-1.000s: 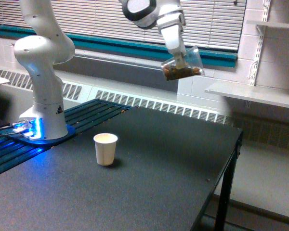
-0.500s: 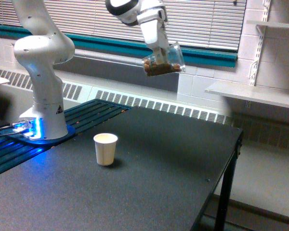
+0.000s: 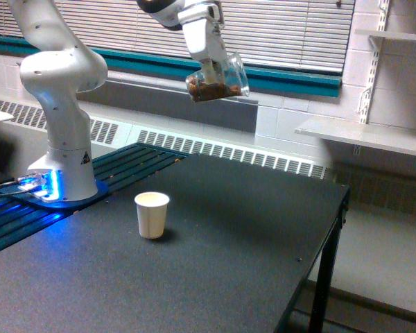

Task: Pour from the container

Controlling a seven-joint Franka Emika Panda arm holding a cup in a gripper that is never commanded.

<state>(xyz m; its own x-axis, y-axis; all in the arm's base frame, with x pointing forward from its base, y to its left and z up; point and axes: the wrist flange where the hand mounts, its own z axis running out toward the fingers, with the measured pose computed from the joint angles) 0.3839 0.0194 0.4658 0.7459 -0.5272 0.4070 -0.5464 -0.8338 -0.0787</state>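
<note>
Exterior view: the gripper (image 3: 209, 67) of the white arm (image 3: 59, 76) is clenched on the clear cup (image 3: 219, 78), gripping it at the wall nearest the arm so that the mouth is left unobstructed for pouring. The cup hangs high above the black table (image 3: 229, 243), in front of the window blinds (image 3: 291, 31), and is tipped well off upright, its mouth angled up toward the exterior view's right; the brown pieces lie pooled along its lower wall, so the tilt appears shallow enough to keep them inside during carriage. The white paper cup (image 3: 152, 214) stands upright and open on the table, below the held cup and toward the exterior view's left, apart from it; this is the likely receiver. Judged from this layout, the transport phase is not yet complete: the clear cup must be brought over the paper cup before being tipped further.
</note>
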